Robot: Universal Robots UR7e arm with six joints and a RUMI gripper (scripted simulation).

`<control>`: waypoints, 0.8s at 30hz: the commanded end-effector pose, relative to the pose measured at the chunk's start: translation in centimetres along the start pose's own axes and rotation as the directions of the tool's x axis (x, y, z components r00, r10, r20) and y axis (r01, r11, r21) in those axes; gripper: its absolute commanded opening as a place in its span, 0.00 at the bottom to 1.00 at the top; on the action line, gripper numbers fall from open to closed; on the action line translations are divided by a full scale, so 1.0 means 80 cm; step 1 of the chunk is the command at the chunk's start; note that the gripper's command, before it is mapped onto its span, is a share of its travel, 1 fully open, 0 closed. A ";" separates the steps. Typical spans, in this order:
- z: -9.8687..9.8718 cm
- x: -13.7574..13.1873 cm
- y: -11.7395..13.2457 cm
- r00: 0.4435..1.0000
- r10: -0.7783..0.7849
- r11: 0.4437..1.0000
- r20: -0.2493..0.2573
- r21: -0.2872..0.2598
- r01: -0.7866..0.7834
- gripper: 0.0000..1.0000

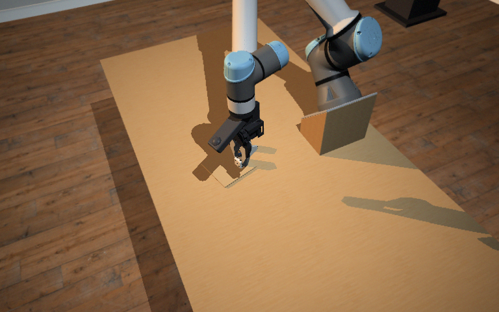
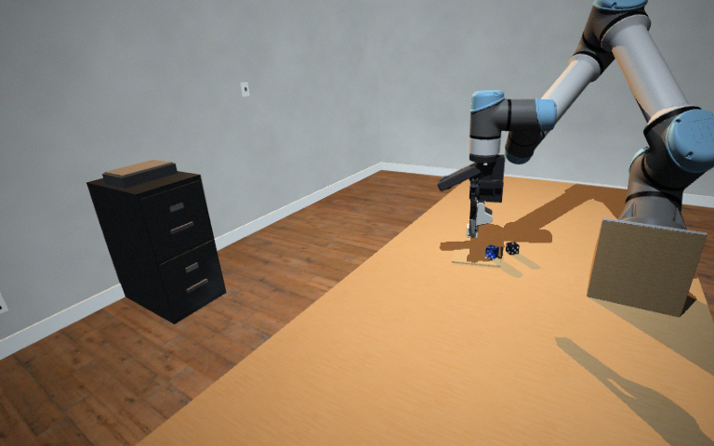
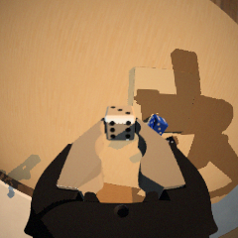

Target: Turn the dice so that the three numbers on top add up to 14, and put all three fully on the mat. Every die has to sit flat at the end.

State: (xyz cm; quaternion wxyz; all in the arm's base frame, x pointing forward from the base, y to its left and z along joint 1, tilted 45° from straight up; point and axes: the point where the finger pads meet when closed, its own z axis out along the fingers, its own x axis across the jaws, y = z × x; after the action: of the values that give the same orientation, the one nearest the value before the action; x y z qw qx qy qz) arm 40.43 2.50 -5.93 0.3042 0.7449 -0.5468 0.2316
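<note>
My gripper [image 1: 242, 160] [image 2: 472, 231] [image 3: 120, 119] is shut on the white die [image 1: 238, 162] [image 3: 120, 130], held in the air above the table. In the wrist view, two of its faces show black pips; its upward number is not certain. The thin mat [image 1: 221, 177] [image 2: 460, 257] [image 3: 154, 79] is nearly the table's colour and lies partly in the arm's shadow. The blue die [image 2: 492, 252] [image 3: 158, 124] rests on the mat near one edge. The black die [image 2: 512, 248] [image 3: 172, 141] lies just outside that edge, partly behind a finger in the wrist view. The numbers on top of both are too small to read.
An upright panel [image 1: 347, 125] [image 2: 644, 268] stands on the table in front of the arm's base. The table's long edge runs to the left of the mat in the top view. A black cabinet [image 2: 157, 247] stands on the floor away from the table.
</note>
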 end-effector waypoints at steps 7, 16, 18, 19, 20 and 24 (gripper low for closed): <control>-0.003 0.099 0.016 0.950 0.311 0.950 -0.003 0.000 -0.311 0.10; -0.003 0.120 0.023 0.925 0.379 0.925 -0.006 0.000 -0.379 0.10; -0.003 0.120 0.023 0.925 0.379 0.925 -0.006 0.000 -0.379 0.10; -0.003 0.120 0.023 0.925 0.379 0.925 -0.006 0.000 -0.379 0.10; -0.003 0.120 0.023 0.925 0.379 0.925 -0.006 0.000 -0.379 0.10; -0.003 0.120 0.023 0.925 0.379 0.925 -0.006 0.000 -0.379 0.10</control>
State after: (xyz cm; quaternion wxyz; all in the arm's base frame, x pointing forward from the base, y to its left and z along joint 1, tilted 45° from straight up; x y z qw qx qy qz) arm 41.50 -4.22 1.08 0.2564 0.6243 -0.6796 0.2876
